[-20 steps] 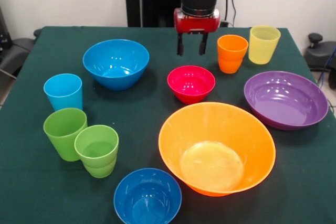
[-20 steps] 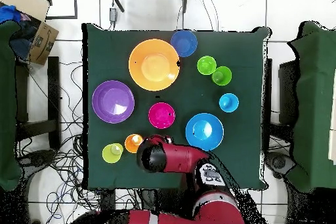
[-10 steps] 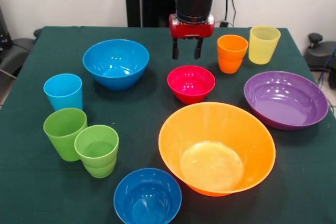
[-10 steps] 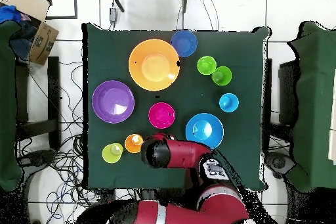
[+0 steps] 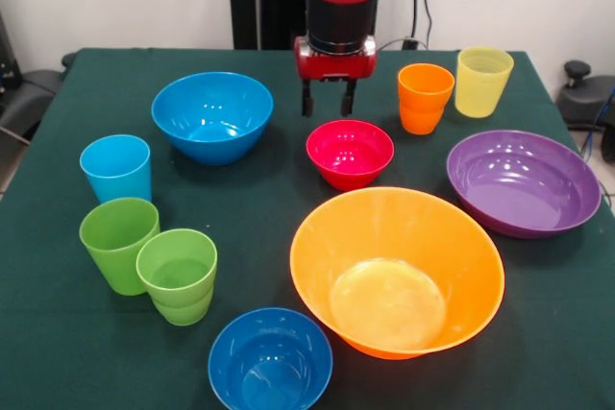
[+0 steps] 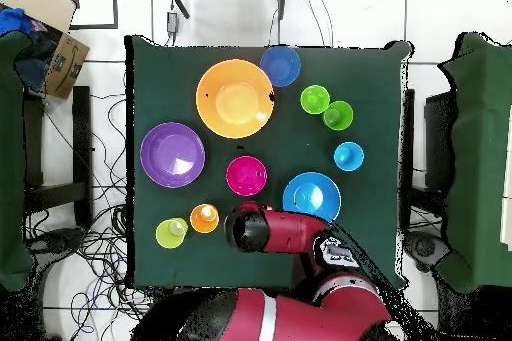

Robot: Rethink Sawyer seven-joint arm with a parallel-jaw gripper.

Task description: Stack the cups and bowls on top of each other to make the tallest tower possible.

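My gripper point(image 5: 328, 103) hangs open and empty above the table, just behind the small red bowl point(image 5: 350, 152) and between the blue bowl point(image 5: 211, 116) and the orange cup point(image 5: 424, 97). The yellow cup point(image 5: 483, 81) stands beside the orange cup. The purple bowl point(image 5: 522, 180) is at the right and the big orange bowl point(image 5: 396, 269) at the front. A second blue bowl point(image 5: 270, 360) is at the front edge. The light blue cup point(image 5: 116, 167), a green cup point(image 5: 118, 243) and the stepped green cup point(image 5: 179, 274) stand at the left. No tower stands.
Everything stands apart on the dark green table point(image 5: 279, 208). In the overhead view the arm point(image 6: 275, 233) covers the gripper, beside the red bowl point(image 6: 246, 175). A cardboard box point(image 6: 55, 52) sits off the table at the upper left.
The gripper has moved left in the front view, from near the orange cup to behind the red bowl's left edge, and a little lower. The cups and bowls have not moved.
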